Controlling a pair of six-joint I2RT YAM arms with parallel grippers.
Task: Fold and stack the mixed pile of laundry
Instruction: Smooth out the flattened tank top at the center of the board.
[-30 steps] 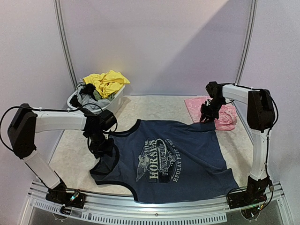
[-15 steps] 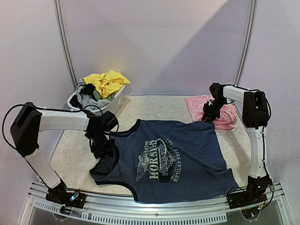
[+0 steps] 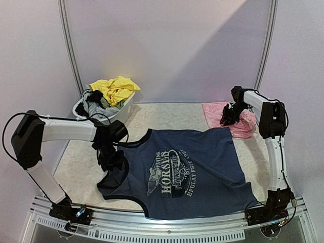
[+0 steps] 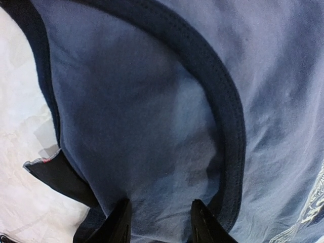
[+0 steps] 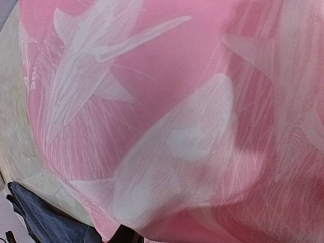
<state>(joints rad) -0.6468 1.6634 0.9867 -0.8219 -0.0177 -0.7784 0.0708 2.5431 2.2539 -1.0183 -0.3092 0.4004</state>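
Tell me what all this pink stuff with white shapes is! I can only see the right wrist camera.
Observer: It's a pink patterned cloth lying at the far right corner of the table. The right gripper is at its left edge.
Operator: What's the dark blue bit in my bottom corner?
Observer: That's a navy tank top with white lettering, spread flat across the middle of the table.
Operator: Where's the other arm?
Observer: The left gripper is down on the tank top's left end, by a dark-trimmed opening.
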